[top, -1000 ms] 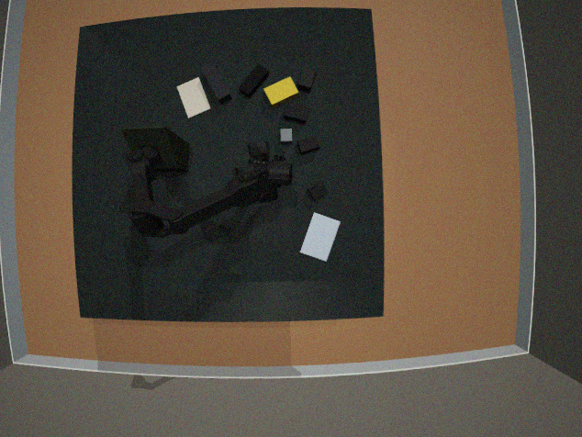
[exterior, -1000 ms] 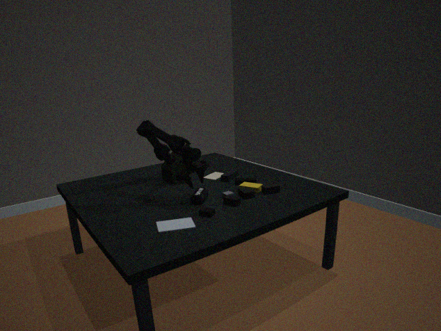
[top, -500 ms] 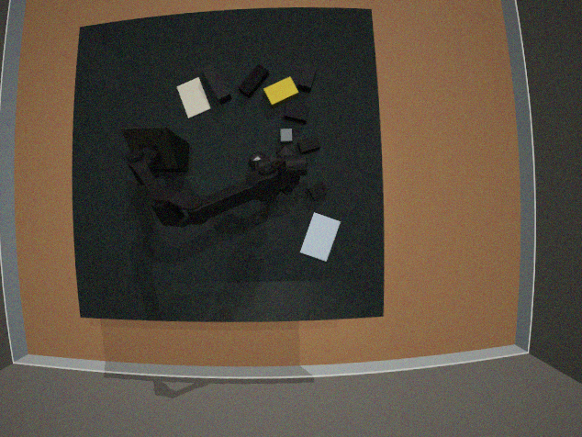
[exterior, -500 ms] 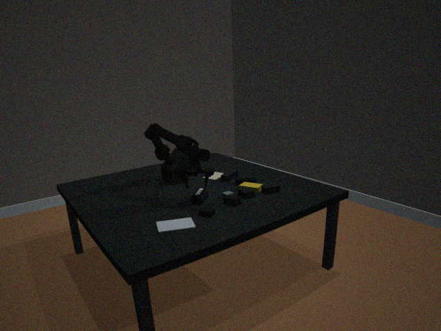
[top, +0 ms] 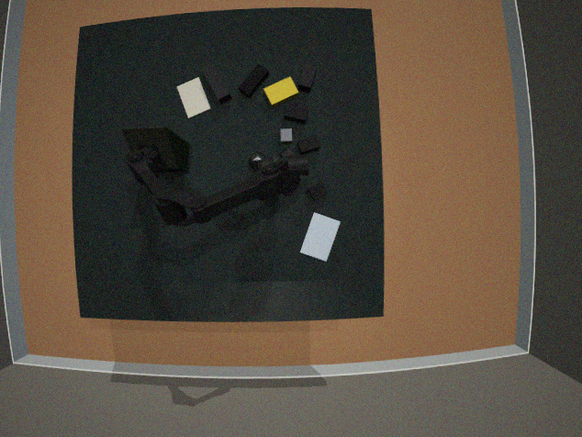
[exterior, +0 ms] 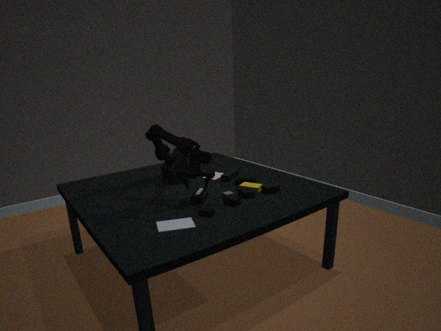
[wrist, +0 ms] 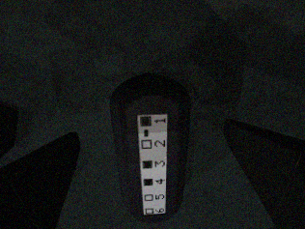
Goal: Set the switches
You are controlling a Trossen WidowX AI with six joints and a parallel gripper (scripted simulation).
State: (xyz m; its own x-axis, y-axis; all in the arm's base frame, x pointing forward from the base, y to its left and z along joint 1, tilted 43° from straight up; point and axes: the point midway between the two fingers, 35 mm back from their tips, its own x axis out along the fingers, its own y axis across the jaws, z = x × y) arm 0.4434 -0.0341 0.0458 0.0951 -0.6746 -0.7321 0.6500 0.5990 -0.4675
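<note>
Wide-open fingers straddle upturned controller

The fingers (top: 276,166) (exterior: 197,188) stand spread almost to their limit above the surface (top: 225,296) (exterior: 213,233) (wrist: 97,57), one to each side of the dark controller unit (top: 251,162) (exterior: 198,197) (wrist: 127,144), with nothing in their hold. The unit lies label up among other parts, a yellow block (top: 281,90) (exterior: 250,185) farther off, a pose that exposes the setting but hides its switches. The label (exterior: 199,191) (wrist: 153,164) shows squares 1, 3 and 4 filled, 2, 5 and 6 empty. The wide spread, lined up across the unit's narrow width, appears meant for a grip at its sides, likely to turn it onto its base before any switch is pressed
</note>
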